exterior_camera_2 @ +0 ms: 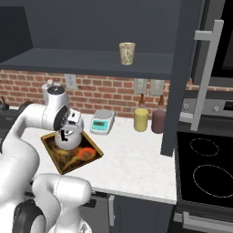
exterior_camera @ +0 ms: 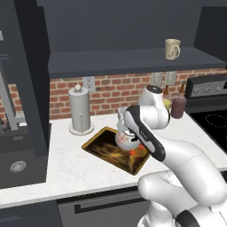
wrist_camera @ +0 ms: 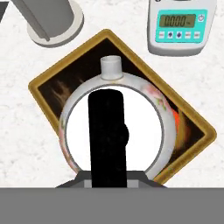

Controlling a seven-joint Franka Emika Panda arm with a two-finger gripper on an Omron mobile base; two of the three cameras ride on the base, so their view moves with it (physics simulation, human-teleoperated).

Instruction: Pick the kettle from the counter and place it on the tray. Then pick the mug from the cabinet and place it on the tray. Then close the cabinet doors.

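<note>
- Holding the kettle (wrist_camera: pixel 114 127) by its black handle (wrist_camera: pixel 107 135), gripper (exterior_camera_2: pixel 67 132) narrowed on it directly above the tray (wrist_camera: pixel 48 85).
- Looking straight down in the hand view: spout, round white lid, scale (wrist_camera: pixel 182 26) beside the tray's corner, paper-towel holder (wrist_camera: pixel 50 19) cut off at the top edge.
- Hiding part of the kettle behind the arm in the left base view; fingertips themselves hard to make out anywhere, and cannot tell whether the kettle touches the tray.
- Showing in the right base view: yellow jar (exterior_camera_2: pixel 141 119), maroon jar (exterior_camera_2: pixel 159 121), open cabinet door (exterior_camera_2: pixel 182 77).
- Standing on the cabinet shelf (exterior_camera: pixel 133 60): mug (exterior_camera: pixel 172 48), handle visible from the left base view alone.
- Carrying everything low: white worktop (exterior_camera_2: pixel 132 154).
</note>
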